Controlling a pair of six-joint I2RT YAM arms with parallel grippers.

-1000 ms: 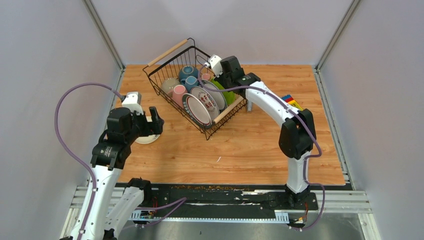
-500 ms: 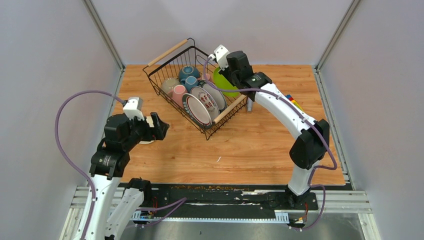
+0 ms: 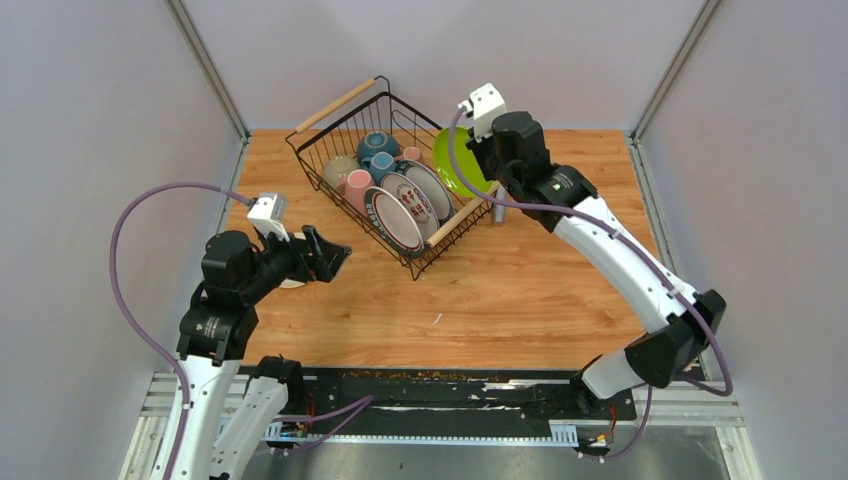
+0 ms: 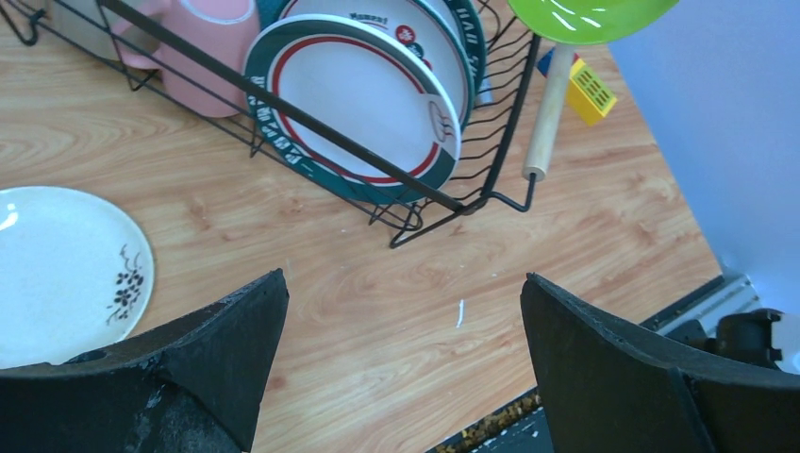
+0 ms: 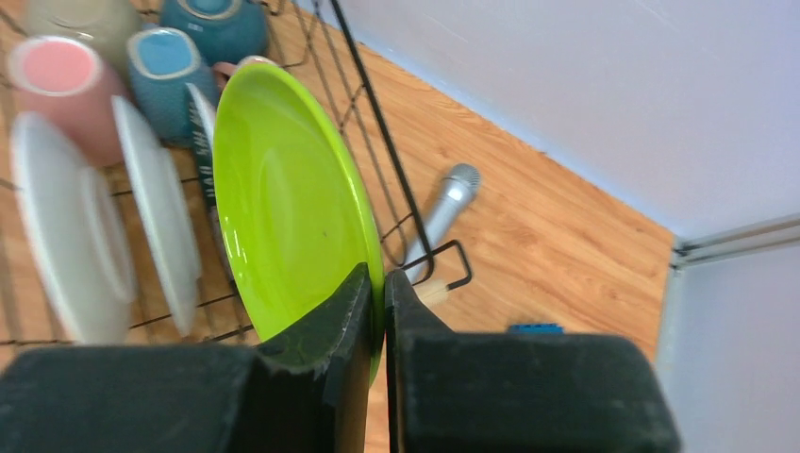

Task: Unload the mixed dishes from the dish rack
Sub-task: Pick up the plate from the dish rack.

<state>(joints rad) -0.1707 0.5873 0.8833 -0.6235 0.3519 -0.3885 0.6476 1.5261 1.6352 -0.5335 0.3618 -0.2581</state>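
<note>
Now, state where the lime-green plate is and what holds it. — Operator

The right gripper is clamped on its rim, one finger on each face. The plate stands on edge above the far right side of the dish rack, over the right wooden handle. Whether its lowest edge is fully clear of the wires cannot be told. — Technician

And the left gripper? — Operator

Jaws spread wide, nothing between them. It hovers above the table at the near left of the rack. A white plate lies flat on the table just beside it. — Technician

How will the green plate handle? — Operator

Judged rigid, smooth and probably light. The glossy surface suggests it may slip or pivot in a narrow rim pinch. Treat it as breakable; the material cannot be confirmed. Hold at the rim, fingers well over the lip. Keep swings slow, and lower it flat before release. — Technician

What is in the rack? — Operator

Patterned plates on edge at the near side, a pink mug behind them, blue-grey mugs further back. Take plates at the upper rim; take mugs across the wall or at the handle. A grey cylinder lies on the table just right of the rack: avoid it when setting down. — Technician
</note>
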